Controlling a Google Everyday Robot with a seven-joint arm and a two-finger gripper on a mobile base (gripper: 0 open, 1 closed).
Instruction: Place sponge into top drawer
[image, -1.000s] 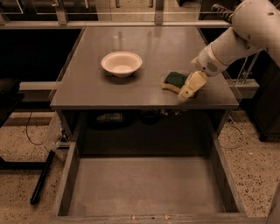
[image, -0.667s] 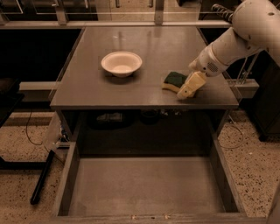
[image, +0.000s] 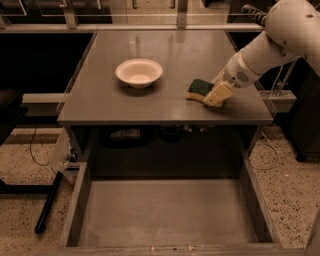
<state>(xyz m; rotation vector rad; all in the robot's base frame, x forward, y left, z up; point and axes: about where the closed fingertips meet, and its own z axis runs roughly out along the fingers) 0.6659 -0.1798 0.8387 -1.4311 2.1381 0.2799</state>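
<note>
The sponge (image: 198, 88), dark green over yellow foam, lies on the grey tabletop (image: 165, 107) near its front right part. My gripper (image: 218, 94) is down at table level, right against the sponge's right end, with the white arm (image: 270, 45) reaching in from the upper right. I cannot tell whether the gripper holds the sponge. The top drawer (image: 165, 212) is pulled out wide open below the table's front edge, with a bare flat grey bottom.
A cream round bowl (image: 139, 72) stands on the tabletop left of the sponge. Dark items sit in the shadowed space under the table (image: 150, 135). A black bar (image: 47, 202) lies on the speckled floor to the left of the drawer.
</note>
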